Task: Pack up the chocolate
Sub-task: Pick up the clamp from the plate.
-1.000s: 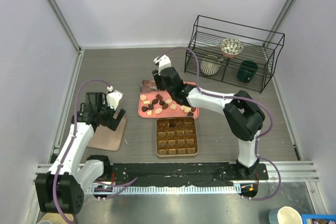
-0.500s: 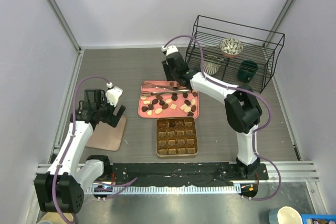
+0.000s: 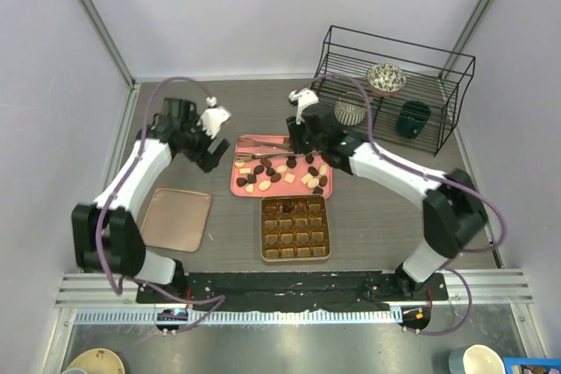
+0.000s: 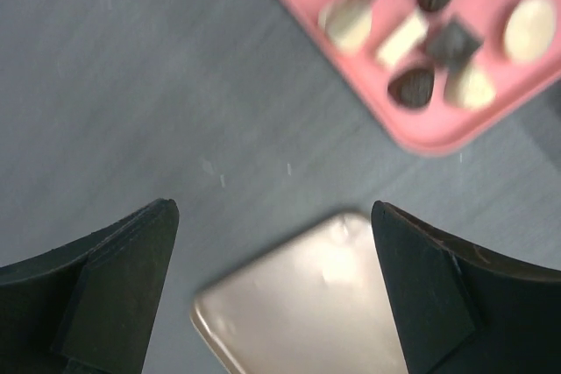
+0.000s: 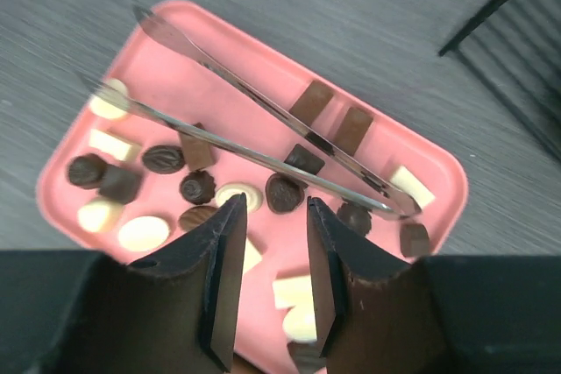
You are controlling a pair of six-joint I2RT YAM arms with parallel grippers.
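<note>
The chocolates [image 3: 279, 172], dark, mid-brown and cream, lie loose on the pink tray [image 3: 238, 183]. Metal tongs [image 3: 267, 148] lie across them. My right gripper [image 3: 298, 144] hovers above the tray's far side. In the right wrist view it [image 5: 273, 208] is slightly open and empty, over the chocolates [image 5: 198, 187], just near of the tongs [image 5: 263, 129]. My left gripper [image 3: 213, 157] hangs left of the tray, high up. In the left wrist view it [image 4: 273, 216] is wide open and empty. The gridded box [image 3: 295, 227] sits in front of the tray with a few pieces in its far row.
A flat gold-brown lid [image 3: 178, 219] lies at the near left; it also shows in the left wrist view [image 4: 307, 304] below the tray's corner [image 4: 421, 133]. A black wire rack [image 3: 394, 85] with a bowl and cups stands at the back right.
My left arm swung from above the lid away to the tray's left side. My right gripper moved right along the tray's far edge, after letting go of the tongs, which sprang open on the tray.
</note>
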